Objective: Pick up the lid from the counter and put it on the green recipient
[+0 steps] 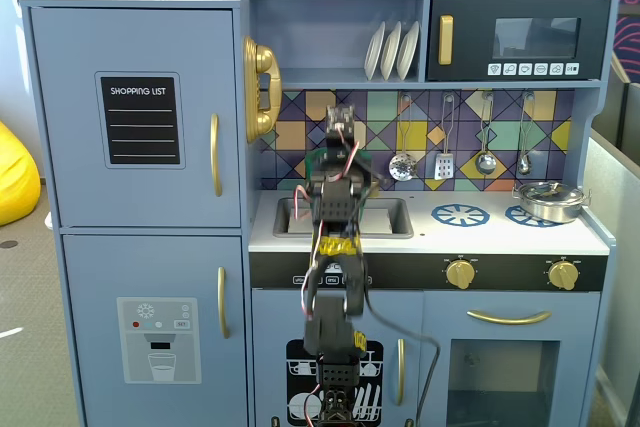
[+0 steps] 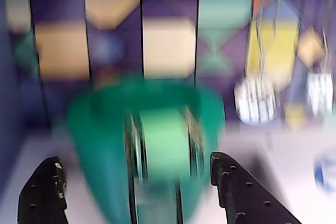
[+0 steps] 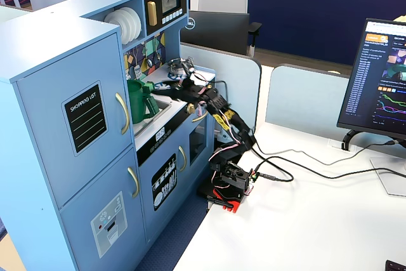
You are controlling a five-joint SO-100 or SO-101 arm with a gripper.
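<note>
The green recipient (image 2: 105,145) fills the middle of the blurred wrist view, with its pale strap handle (image 2: 165,140) facing me. It stands in the sink in a fixed view (image 3: 138,103). My gripper (image 2: 135,158) is open and empty, its black fingers (image 2: 44,190) standing apart on either side of the recipient's front, not touching it. In a fixed view the gripper (image 3: 166,92) reaches in from the right, close to the recipient. I cannot make out the lid as a separate thing in any view. In the front fixed view my arm (image 1: 335,212) hides the recipient.
A shiny steel pot (image 1: 548,199) sits on the right burner, with a blue burner ring (image 1: 459,214) left of it. Utensils (image 1: 444,162) hang on the tiled back wall. The sink (image 1: 390,217) lies behind my arm. A shelf with plates (image 1: 392,49) overhangs the counter.
</note>
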